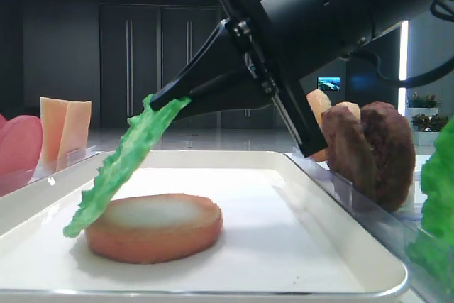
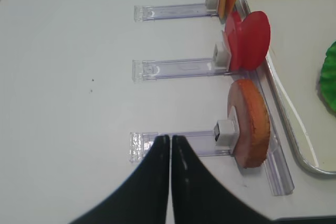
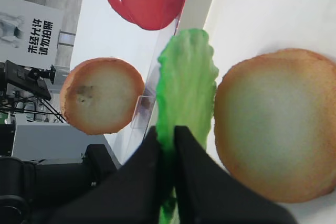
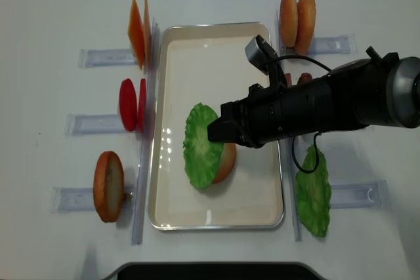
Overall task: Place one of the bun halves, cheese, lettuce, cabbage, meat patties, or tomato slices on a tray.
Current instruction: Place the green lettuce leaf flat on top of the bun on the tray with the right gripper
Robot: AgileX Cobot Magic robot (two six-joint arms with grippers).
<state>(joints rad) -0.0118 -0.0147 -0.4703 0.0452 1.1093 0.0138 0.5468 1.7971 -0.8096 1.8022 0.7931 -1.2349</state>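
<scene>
Right gripper [image 1: 162,97] fingers pinching the lettuce [image 1: 120,168], leaf leaning on the bun half [image 1: 156,226] in the tray [image 1: 298,196], left gripper [image 2: 170,139] fingers resting together over the counter [image 2: 68,51]

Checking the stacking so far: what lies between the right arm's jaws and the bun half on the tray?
A lettuce leaf, pinched in the jaws and slanting down onto the bun half; clearest in the low side view.

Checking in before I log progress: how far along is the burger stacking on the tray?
Done: one bun half lies on the tray. In hand: the right pincer pinches a lettuce leaf, tilted, its low edge by the bun. Left: release it flat; the other ingredients wait in holders.
</scene>
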